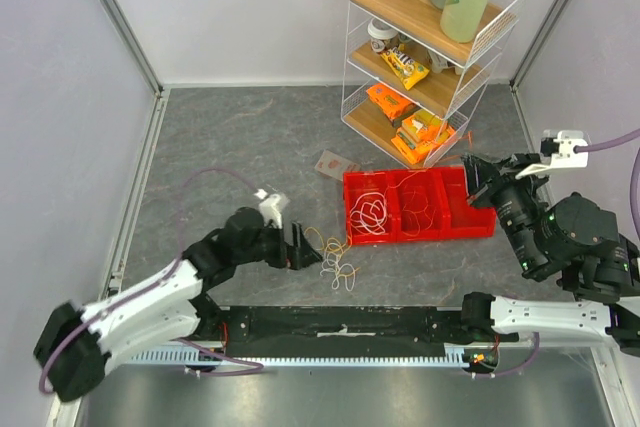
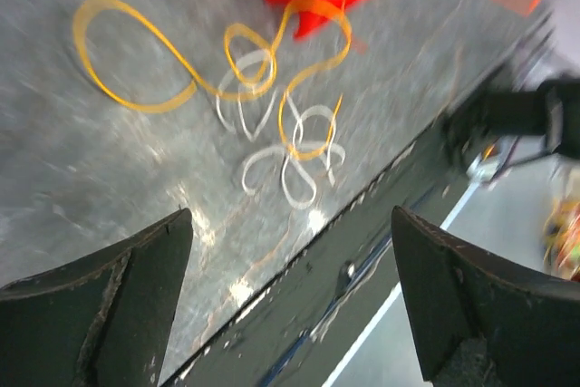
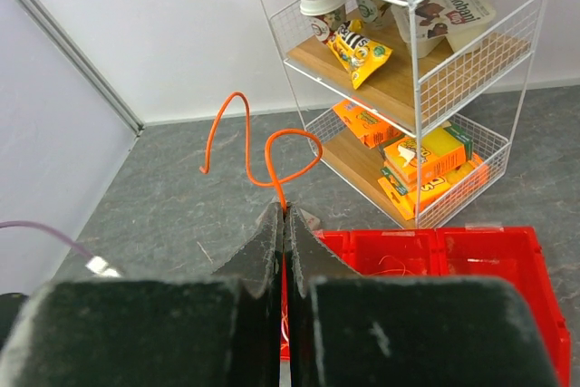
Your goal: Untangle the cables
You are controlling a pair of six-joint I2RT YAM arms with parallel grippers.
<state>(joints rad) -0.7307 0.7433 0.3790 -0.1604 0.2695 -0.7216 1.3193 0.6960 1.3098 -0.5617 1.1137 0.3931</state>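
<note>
Left tool [image 2: 290, 224] gapes wide, empty, low over loose cables [image 2: 281, 133] on the desk [image 2: 72, 178]; right tool [image 3: 284, 213], raised, pinches orange cable [image 3: 245, 133] looping out past its tips.

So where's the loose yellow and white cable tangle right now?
In the top view, the yellow and white cables lie on the table between the left gripper and the red bin, off its near-left corner.

The left gripper [image 1: 300, 247] sits low over the grey table [image 1: 230, 137], just beside a small tangle of orange and white cables [image 1: 335, 265]. More loops lie in the red tray [image 1: 430, 235]. The right gripper [image 1: 472, 184] hovers over the tray's right end, with a thin orange cable [image 1: 467, 137] rising from it in front of the wire shelf [image 1: 352, 67].
</note>
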